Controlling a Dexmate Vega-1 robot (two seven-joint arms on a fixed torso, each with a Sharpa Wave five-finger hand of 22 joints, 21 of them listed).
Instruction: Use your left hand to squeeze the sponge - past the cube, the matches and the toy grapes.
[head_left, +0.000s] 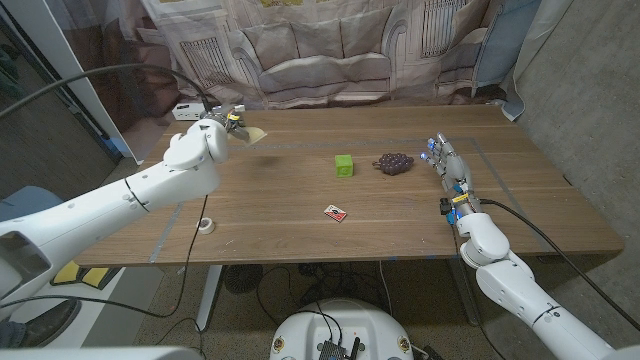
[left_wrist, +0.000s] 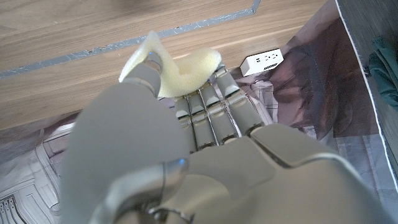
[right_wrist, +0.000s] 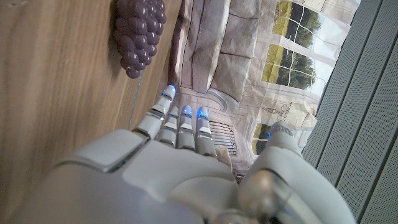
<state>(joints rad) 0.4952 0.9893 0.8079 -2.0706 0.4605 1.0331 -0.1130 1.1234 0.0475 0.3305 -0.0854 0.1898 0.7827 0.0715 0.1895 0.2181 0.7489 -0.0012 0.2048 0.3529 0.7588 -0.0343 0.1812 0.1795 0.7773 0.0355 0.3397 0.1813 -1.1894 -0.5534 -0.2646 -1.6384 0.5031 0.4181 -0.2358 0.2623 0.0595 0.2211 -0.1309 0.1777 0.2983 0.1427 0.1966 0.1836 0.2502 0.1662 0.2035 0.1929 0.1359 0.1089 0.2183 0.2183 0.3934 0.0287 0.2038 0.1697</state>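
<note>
Head view puts the left hand (head_left: 212, 133) over the table's (head_left: 300, 215) far left, at about ten o'clock from the table's middle, clenched around the pale yellow sponge (head_left: 252, 134), whose free end pokes out toward three o'clock. Left wrist view shows the same grasp closer: the sponge (left_wrist: 180, 71) is bent and squashed between the thumb and the fingers (left_wrist: 205, 109), above the wood near a grey tape line (left_wrist: 74, 56), with a white power strip (left_wrist: 264, 61) beyond the table edge.

A green cube (head_left: 344, 165) sits near the middle of the table, the purple toy grapes (head_left: 393, 162) just beside it at three o'clock, and the matches (head_left: 336, 212) lie nearer the robot, at about six o'clock from the cube. A small roll of tape (head_left: 205, 226) rests at the near left.

The right hand (head_left: 447, 165) waits at three o'clock from the grapes, released, fingers straight and apart, holding nothing. Right wrist view has the right hand (right_wrist: 180, 162) pointing past the grapes (right_wrist: 138, 31), not touching them.
</note>
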